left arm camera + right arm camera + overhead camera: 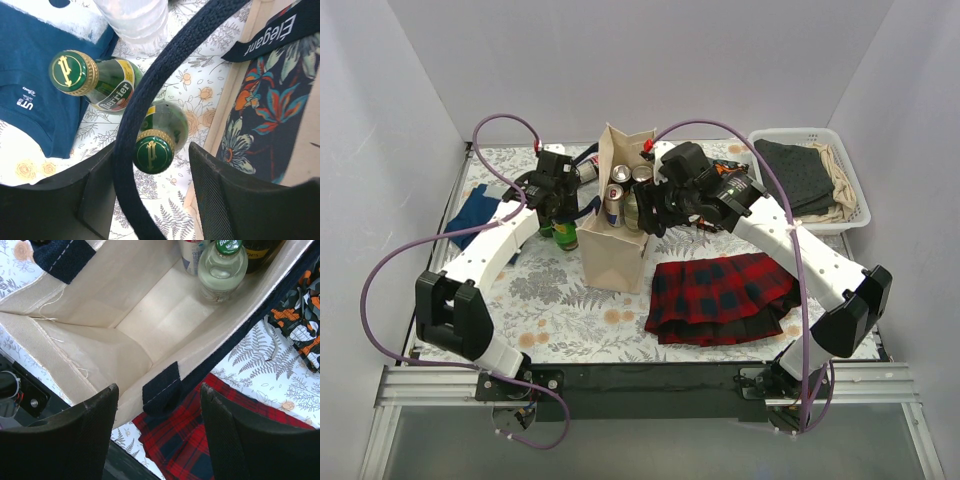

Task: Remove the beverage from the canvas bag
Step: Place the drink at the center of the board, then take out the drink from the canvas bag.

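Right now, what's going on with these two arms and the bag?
Both arms are working at the canvas bag. The left tool hangs open over a green Perrier bottle, a second Perrier bottle beside it, both standing on the table outside the bag; a navy strap crosses between its fingers. The right tool is open over the bag's rim, looking inside, where a pale green-capped bottle and other drinks stand at one end. Neither tool grips anything.
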Controlling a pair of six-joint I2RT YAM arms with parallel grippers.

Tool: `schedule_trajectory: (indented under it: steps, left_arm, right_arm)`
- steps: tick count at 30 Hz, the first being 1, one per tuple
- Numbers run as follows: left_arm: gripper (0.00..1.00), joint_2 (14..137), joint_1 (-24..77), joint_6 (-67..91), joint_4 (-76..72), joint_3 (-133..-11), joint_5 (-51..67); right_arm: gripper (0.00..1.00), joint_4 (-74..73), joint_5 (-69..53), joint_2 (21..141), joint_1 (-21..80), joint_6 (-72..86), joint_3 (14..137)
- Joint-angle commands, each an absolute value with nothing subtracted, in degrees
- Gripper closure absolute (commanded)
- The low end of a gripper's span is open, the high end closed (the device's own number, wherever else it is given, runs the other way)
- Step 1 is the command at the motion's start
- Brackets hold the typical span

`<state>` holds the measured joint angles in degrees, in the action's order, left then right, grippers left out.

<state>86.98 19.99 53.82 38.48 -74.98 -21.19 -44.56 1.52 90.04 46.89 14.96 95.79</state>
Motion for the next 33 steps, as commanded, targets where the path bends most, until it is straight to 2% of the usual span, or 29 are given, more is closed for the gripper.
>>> schedule_trajectory:
  steps: [1, 15, 28, 30, 31, 33]
  left_arm:
    - [0.46, 83.5, 20.0, 54.0, 39.6, -78.0, -20.2]
    - [0.42, 81.8, 20.0, 52.6, 42.5, -90.2, -19.3]
    - [0.37, 85.5, 20.0, 52.9, 47.1, -99.1, -19.4]
    - [0.34, 85.9, 20.0, 53.1, 48.6, -100.4, -18.6]
    - [0.24, 86.6, 20.0, 53.3, 49.2, -101.2, -18.0]
    - [0.23, 87.4, 20.0, 54.2, 51.1, -103.8, -16.6]
  right_arm:
    - [0.28, -42.1, 1.7, 87.4, 46.8, 14.8, 96.7]
    - [0.28, -40.6, 2.3, 88.0, 46.8, 14.9, 99.9]
    - [0.27, -38.9, 3.6, 88.5, 46.8, 12.7, 99.5]
    - [0.27, -38.7, 4.1, 88.4, 46.7, 12.2, 99.5]
    - [0.27, -38.6, 4.7, 88.4, 46.7, 11.9, 99.5]
    - [0.27, -38.4, 5.4, 88.6, 46.6, 11.5, 99.6]
